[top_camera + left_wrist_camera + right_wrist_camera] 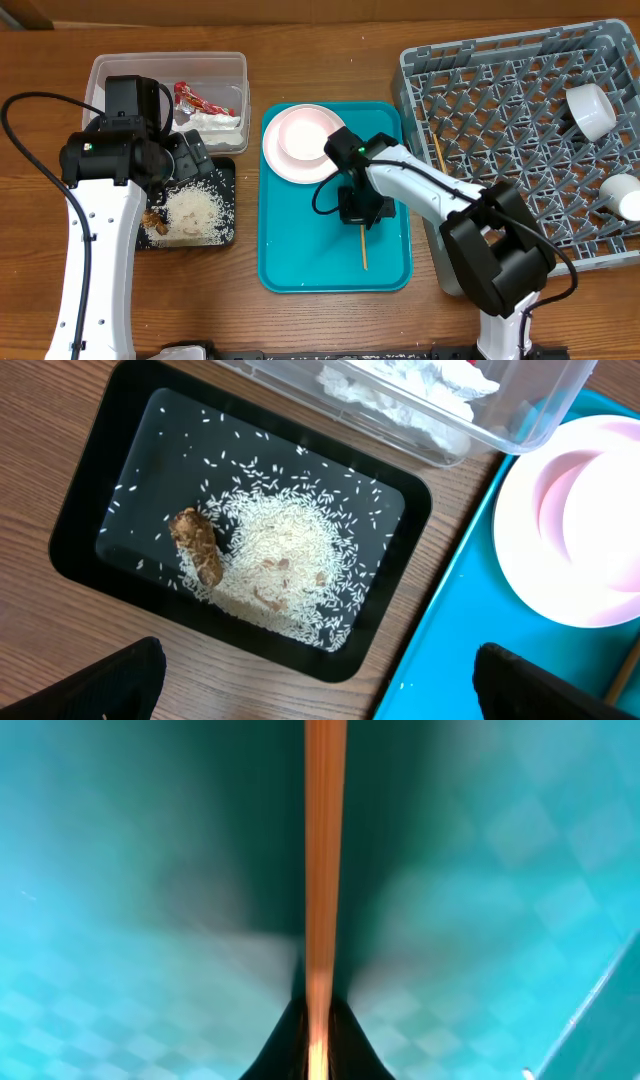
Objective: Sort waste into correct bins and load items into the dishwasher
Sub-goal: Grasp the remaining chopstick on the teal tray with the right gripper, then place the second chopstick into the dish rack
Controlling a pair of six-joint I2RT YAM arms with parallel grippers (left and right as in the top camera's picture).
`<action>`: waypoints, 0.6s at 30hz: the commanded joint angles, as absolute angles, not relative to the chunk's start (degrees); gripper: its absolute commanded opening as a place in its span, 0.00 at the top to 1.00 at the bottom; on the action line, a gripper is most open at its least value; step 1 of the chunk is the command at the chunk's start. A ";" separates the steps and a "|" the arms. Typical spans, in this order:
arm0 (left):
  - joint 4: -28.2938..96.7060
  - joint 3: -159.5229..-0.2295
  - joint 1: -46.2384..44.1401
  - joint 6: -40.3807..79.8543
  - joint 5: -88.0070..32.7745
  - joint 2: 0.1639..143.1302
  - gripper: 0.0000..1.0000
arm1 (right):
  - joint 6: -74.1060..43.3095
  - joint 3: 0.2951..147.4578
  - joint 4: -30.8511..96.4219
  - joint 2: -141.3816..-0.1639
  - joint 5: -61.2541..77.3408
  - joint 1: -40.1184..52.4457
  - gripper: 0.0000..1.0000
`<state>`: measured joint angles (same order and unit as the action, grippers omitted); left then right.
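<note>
My right gripper (pixel 362 212) is low over the teal tray (pixel 290 250) and shut on a wooden chopstick (pixel 364 250) that lies on it. In the right wrist view the fingers (pixel 320 1045) pinch the chopstick (pixel 325 860). A second chopstick (pixel 438 153) rests in the grey dish rack (pixel 500 120). A white plate (pixel 285 160) holding a bowl (pixel 308 133) sits at the teal tray's far end. My left gripper (pixel 188 155) is open and empty above the black tray (pixel 90 490), which holds rice (pixel 285 555) and a brown scrap (pixel 198 545). The clear tub (pixel 110 75) holds a red wrapper (pixel 192 98) and a white tissue (pixel 215 122).
A white bowl (pixel 590 108) and a small white cup (pixel 625 195) sit at the dish rack's right side. My left arm (pixel 100 220) stands along the left of the black tray. The plate's edge (pixel 560 510) shows beside the black tray in the left wrist view.
</note>
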<state>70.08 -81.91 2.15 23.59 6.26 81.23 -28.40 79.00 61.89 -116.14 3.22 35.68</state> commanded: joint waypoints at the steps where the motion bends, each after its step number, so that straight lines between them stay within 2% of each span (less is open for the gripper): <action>1: 70.02 -82.61 2.28 23.99 6.37 81.25 0.00 | -25.10 83.90 64.82 -114.37 3.44 33.34 0.96; 9: 70.02 -82.61 2.28 23.99 6.37 81.25 0.00 | -12.86 92.47 71.92 -99.77 -6.44 25.85 0.96; 13: 70.02 -82.61 2.28 23.99 6.37 81.25 0.00 | -2.63 92.14 74.52 -97.86 -6.79 18.41 0.96; 18: 70.02 -82.61 2.28 23.99 6.37 81.25 0.00 | 1.67 88.82 75.13 -98.10 -4.89 13.89 0.96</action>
<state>70.11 -81.91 2.15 23.59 6.26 81.23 -3.66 90.89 75.33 -97.71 -5.39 15.55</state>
